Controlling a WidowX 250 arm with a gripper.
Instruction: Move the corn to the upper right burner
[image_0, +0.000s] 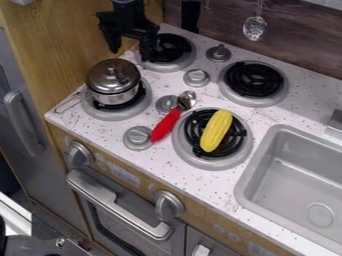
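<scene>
1. Lying on the lower right burner (190, 157), the yellow corn (216, 131) slants across the black coil, one end tipped toward the upper right burner (254, 79).
2. The fingers (113, 44) of the black gripper (132, 49) are spread apart, near the upper left burner (167, 52); the corn sits well apart from them, down and to the right in the view.
3. Between them, a red-handled spoon (165, 125) rests on the surface (217, 185), beside the corn's burner.
4. A lidded metal pot (115, 94) stands on the lower left burner (107, 112).
</scene>
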